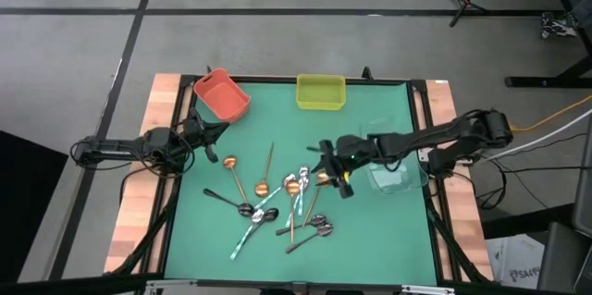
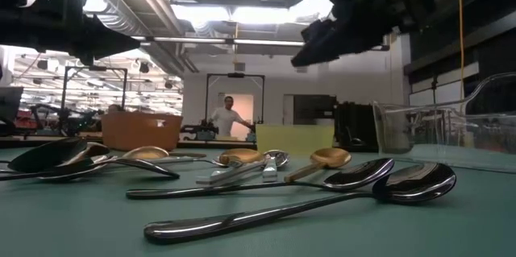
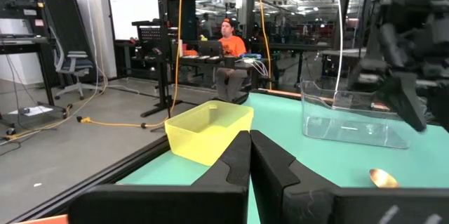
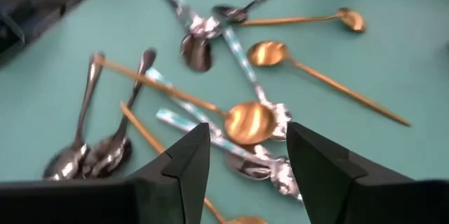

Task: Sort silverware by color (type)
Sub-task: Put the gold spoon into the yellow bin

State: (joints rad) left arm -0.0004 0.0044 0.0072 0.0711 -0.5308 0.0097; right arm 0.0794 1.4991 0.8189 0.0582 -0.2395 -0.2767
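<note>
Green matte table (image 1: 379,230) framed in pale wood, flat and wide. Black jointed arms reaching in from 9 and 3 o'clock. Clear glossy plastic bin (image 1: 396,173) at 3 o'clock, a boxy yellow bin (image 1: 320,92) at 12, a rounded orange-red bin (image 1: 222,94) at 11. Right gripper (image 4: 242,155) poised above the pile, wedge-shaped fingers partly open, holding nothing. Left gripper (image 3: 249,155) near the red bin, smooth dark fingers pressed together, empty. Silverware (image 1: 277,198) scattered at table centre toward 6 o'clock: slim polished spoons, crossed and overlapping, bowls dark, gold (image 4: 248,122) or mirror-bright with iridescent handles
</note>
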